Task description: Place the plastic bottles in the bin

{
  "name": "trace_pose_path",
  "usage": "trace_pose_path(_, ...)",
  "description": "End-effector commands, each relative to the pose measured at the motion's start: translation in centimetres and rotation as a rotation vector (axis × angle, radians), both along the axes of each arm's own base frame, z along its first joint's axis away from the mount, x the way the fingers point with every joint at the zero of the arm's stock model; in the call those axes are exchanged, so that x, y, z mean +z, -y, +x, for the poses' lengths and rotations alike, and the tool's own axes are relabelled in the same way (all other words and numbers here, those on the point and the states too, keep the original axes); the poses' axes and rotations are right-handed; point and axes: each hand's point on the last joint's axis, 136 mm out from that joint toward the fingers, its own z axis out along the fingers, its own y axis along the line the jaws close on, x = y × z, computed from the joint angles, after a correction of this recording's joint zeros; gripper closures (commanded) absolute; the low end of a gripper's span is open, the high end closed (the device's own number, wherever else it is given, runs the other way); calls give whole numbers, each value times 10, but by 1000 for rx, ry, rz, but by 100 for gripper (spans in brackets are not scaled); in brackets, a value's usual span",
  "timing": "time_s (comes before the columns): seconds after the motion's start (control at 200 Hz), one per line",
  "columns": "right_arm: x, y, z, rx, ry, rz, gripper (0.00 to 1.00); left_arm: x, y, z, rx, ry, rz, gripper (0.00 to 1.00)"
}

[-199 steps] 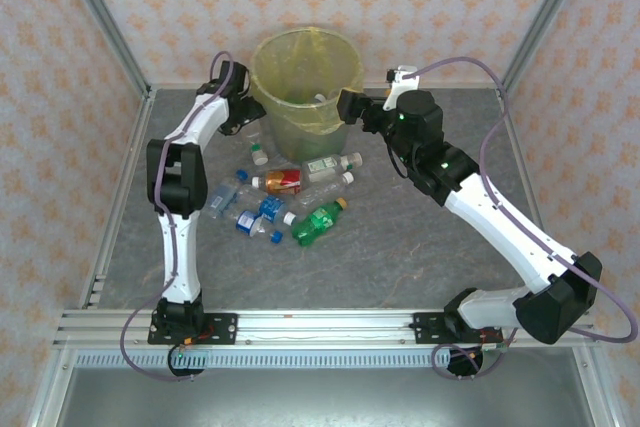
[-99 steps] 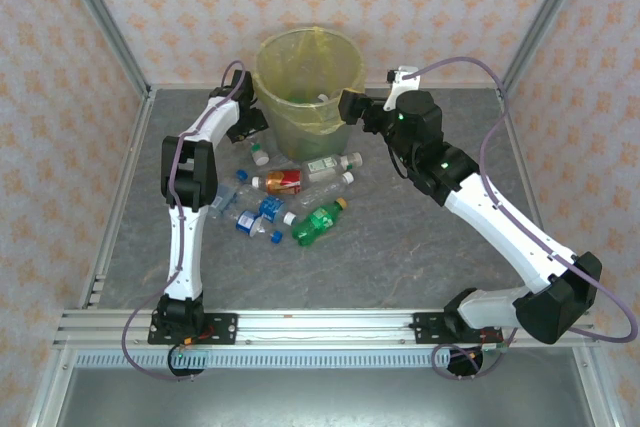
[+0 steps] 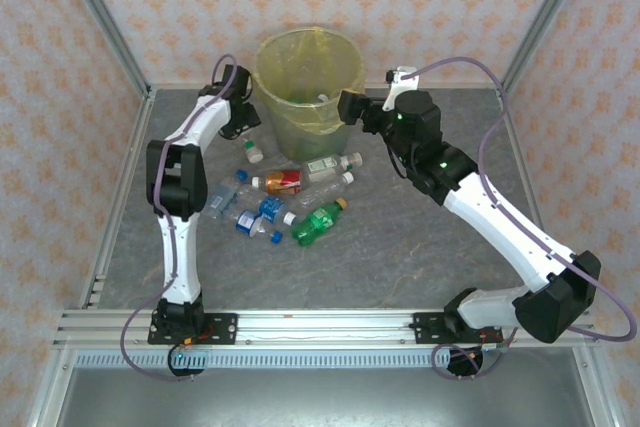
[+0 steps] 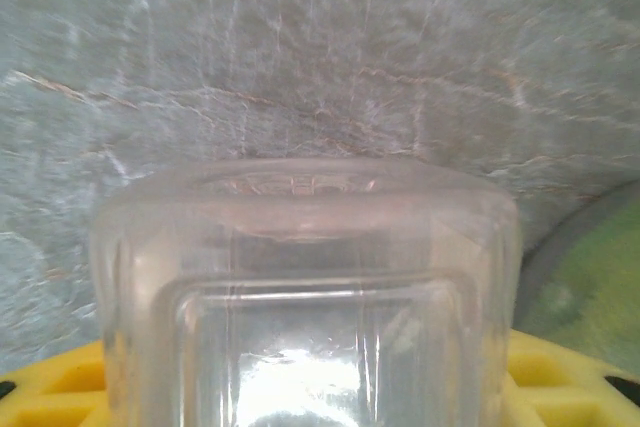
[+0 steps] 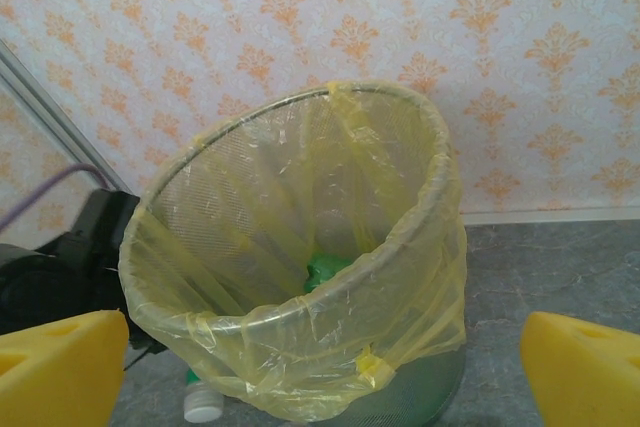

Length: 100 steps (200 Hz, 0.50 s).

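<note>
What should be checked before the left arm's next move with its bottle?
1. Left gripper shut on clear bottle: ok.
2. Bottle above the bin opening: not ok, beside the bin's left wall, over the table.
3. Bin upright, liner open: ok.
4. Right gripper outside the rim: ok, open, empty, at the right side.
5. Table free of bottles: not ok, several lie there.

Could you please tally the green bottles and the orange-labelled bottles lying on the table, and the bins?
Green bottle: 1
Orange-labelled bottle: 1
Bin: 1
Total: 3
</note>
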Motion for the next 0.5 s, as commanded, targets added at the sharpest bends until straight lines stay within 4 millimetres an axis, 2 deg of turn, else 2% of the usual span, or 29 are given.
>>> trace_pose_path(0.0, 20, -5, -2, 23, 47, 16, 0, 61, -18, -1, 61, 146, 17, 44)
trace_pose_path(0.145, 21, -10, -1, 43, 52, 36, 0, 112, -30, -19, 97, 254, 38, 44)
trace_pose_path(0.16, 21, -11, 0, 44, 51, 39, 0, 113, -31, -20, 99, 256, 41, 44)
trace_pose_path(0.185, 21, -12, 0, 48, 50, 43, 0, 133, -33, -24, 106, 297, 46, 44)
trace_pose_path(0.29, 21, -14, -1, 59, 45, 54, 0, 170, -39, -36, 120, 370, 63, 44)
trace_pose_path(0.496, 19, -11, -5, 60, 41, 58, 0, 239, -30, -49, 115, 544, 37, 43)
